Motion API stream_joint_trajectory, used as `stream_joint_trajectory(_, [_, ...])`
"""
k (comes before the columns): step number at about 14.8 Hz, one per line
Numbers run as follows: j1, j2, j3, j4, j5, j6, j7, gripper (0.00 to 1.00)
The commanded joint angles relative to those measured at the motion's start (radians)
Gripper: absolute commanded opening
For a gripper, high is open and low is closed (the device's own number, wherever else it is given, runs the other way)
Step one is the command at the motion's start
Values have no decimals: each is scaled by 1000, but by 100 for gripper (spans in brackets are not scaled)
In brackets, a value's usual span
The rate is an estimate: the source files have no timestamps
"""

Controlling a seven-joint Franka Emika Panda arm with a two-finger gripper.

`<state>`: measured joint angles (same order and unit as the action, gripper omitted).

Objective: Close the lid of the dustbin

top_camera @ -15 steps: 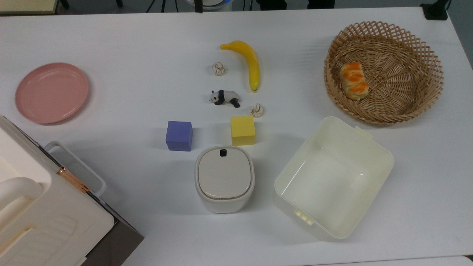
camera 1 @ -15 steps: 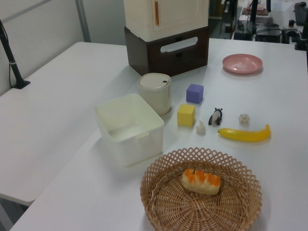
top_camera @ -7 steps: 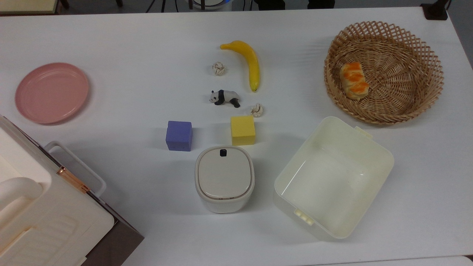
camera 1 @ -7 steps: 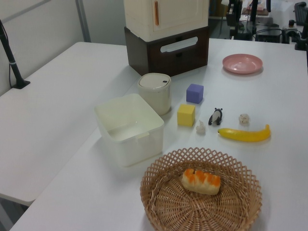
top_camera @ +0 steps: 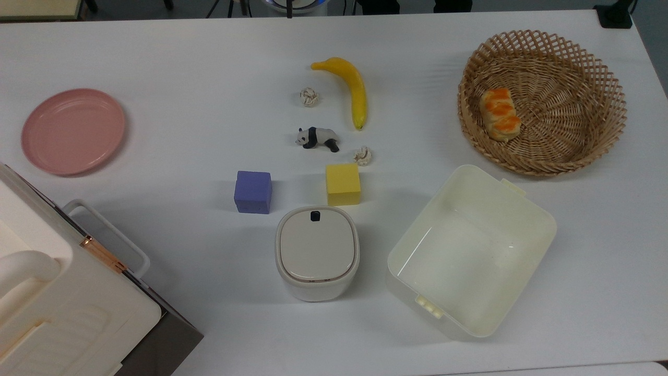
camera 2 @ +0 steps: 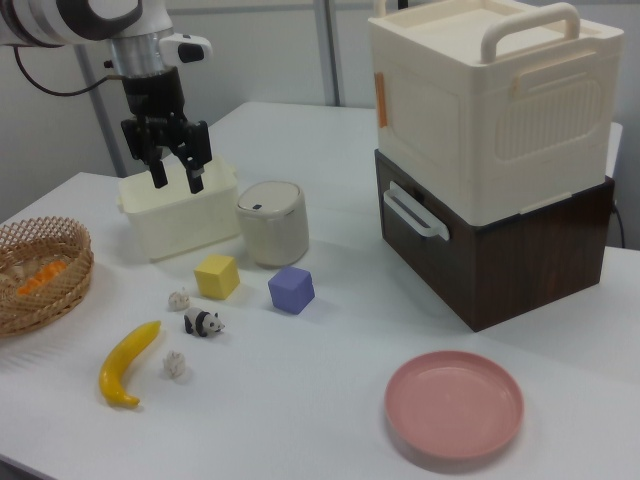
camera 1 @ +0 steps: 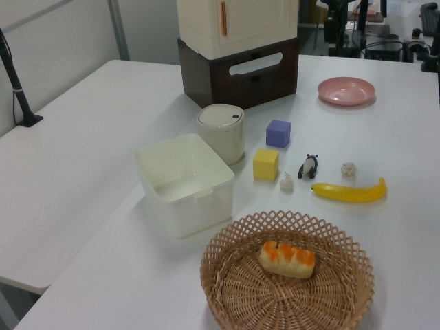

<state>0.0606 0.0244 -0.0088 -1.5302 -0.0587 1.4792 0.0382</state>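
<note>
Seen from the right view, left to right: the robot's gripper (camera 2: 176, 163) hangs in the air in line with the cream tub (camera 2: 180, 212) but not over it, fingers spread apart and holding nothing. Just right of the tub stands the dustbin (camera 2: 273, 224), behind the yellow cube (camera 2: 217, 276). Its lid (top_camera: 317, 246) lies flat within the rim, so the closing looks done, with nothing evidently left.
</note>
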Motion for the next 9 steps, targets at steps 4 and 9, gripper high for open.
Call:
stream_joint_trajectory(4, [1,-21,-3,-15,-29,3,-26,100])
stream_joint_trajectory(9, [1,-23,-3,-11,-23,4,-24,100])
